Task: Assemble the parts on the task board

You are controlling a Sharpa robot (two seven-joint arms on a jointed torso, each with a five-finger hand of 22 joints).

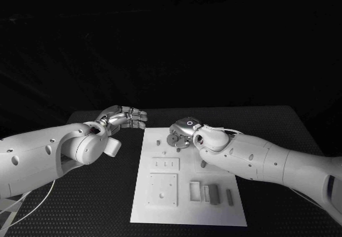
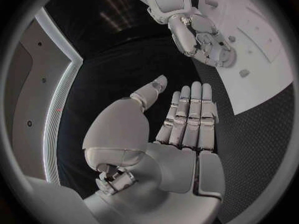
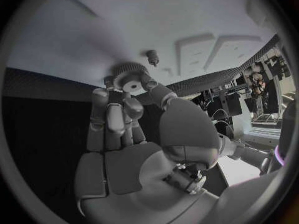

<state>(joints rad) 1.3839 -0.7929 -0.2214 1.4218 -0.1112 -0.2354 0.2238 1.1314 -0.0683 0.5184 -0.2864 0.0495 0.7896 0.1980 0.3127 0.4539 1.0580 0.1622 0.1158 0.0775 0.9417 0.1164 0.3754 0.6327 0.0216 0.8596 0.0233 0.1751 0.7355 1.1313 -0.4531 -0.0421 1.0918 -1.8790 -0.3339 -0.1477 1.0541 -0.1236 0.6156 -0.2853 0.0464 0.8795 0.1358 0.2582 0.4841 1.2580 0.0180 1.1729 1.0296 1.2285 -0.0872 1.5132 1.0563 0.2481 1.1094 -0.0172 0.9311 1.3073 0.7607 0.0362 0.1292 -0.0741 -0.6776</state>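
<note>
Task board (image 1: 187,217), lower centre: assembly barely begun, judging by loose grey parts (image 1: 210,192) lying low on it.
Left hand (image 1: 122,118) empty beside upper-left edge, fingers straight and together; right hand (image 1: 184,134) pinching toothed gear (image 3: 131,77) over upper board, beside peg (image 3: 152,57).

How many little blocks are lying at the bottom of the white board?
4 blocks lie side by side near the white board's edge closest to the robot: a hollow white one, a small white one, a wide grey one, and a thin one. The right arm may hide more.
</note>
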